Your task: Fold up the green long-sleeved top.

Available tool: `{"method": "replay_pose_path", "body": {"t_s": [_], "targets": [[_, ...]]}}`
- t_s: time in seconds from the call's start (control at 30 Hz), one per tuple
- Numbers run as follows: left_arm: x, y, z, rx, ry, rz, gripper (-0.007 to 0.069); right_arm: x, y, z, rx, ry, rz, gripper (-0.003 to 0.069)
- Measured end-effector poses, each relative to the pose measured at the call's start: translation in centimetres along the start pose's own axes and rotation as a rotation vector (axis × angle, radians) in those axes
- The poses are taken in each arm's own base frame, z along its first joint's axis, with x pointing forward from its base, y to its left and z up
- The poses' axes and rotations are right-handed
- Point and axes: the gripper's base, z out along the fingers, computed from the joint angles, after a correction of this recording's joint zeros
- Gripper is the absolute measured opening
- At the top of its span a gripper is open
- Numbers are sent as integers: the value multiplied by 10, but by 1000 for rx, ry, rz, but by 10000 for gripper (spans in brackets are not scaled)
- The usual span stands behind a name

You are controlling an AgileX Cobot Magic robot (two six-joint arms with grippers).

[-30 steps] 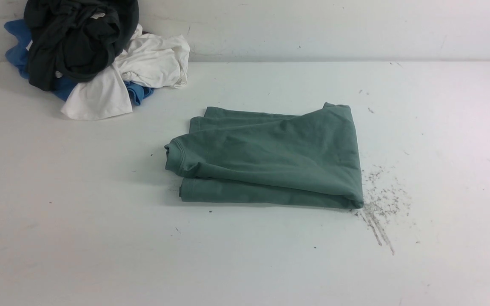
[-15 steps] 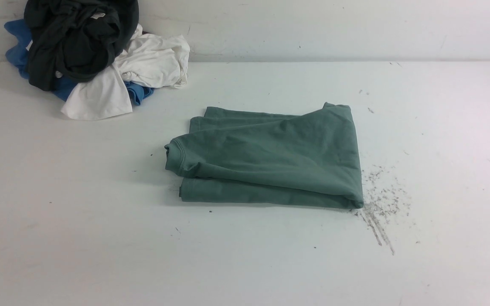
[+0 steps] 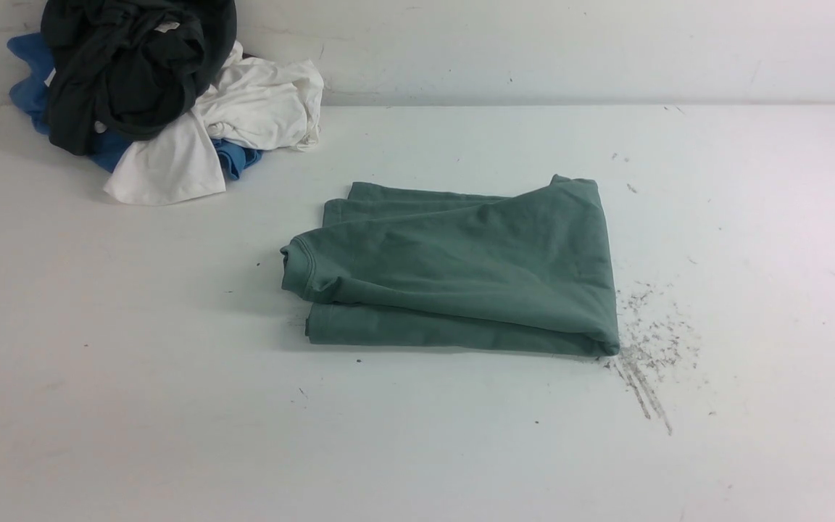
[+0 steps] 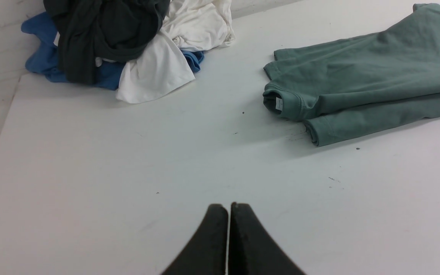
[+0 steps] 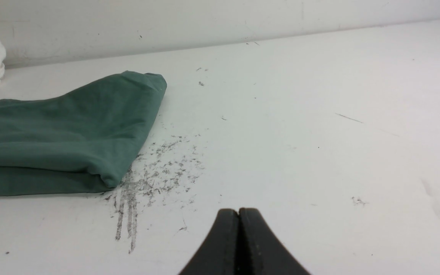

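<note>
- Here the left claw (image 4: 228, 208) shows in the left wrist view with its two black fingers (image 4: 214, 244) pressed flat together, gripping nothing, above a bare stretch of the white desk (image 4: 90, 160).
- Likewise, the right claw (image 5: 239, 212) shows in the right wrist view, its fingers (image 5: 256, 248) closed against each other and empty, above bare desk near a patch of dark scuff marks (image 5: 155, 172).
- Neither claw appears in the front view, and neither touches any cloth.
- The green top (image 3: 461, 268) lies folded into a rough rectangle near the middle of the desk, a little toward the right side, well apart from both claws.
- Its ribbed neck (image 3: 298, 264) sits at the left end of the bundle, and in the left wrist view a small white label (image 4: 278, 104) shows inside the neck opening.
- A lower layer of the green top (image 3: 417, 330) sticks out along the near edge of the bundle, and other layers peek out along the far edge.
- The right near corner of the green top (image 3: 606, 344) just touches the scuff marks (image 3: 649, 348), which spread out to the right of it and run on toward the near edge.
- At the far left corner of the desk, against the white wall (image 3: 570, 51), is a heap of clothes: a dark garment (image 3: 131, 72) on top, a white garment (image 3: 243, 116) spilling to the right and front, and a blue garment (image 3: 30, 80) underneath.
- The heap lies well apart from the green top.
</note>
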Motion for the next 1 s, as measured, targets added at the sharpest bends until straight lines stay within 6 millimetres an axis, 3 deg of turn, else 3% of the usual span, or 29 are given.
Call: {"method": "replay_pose_path", "body": {"t_s": [0.27, 0.37, 0.53, 0.67, 0.8, 1.0], "targets": [[3, 0, 6, -7, -38, 8, -7, 0, 0, 0, 0, 0, 0, -14], [10, -1, 15, -38, -149, 3, -7, 0, 0, 0, 0, 1, 0, -14], [47, 0, 33, -153, -322, -81, -7, 0, 0, 0, 0, 1, 0, -14], [78, 0, 41, -210, -355, -132, -7, 0, 0, 0, 0, 1, 0, -14], [95, -2, 47, -212, -323, -131, -7, 0, 0, 0, 0, 1, 0, -14], [113, -5, 51, -189, -125, -147, -7, 0, 0, 0, 0, 2, 0, -14]]}}
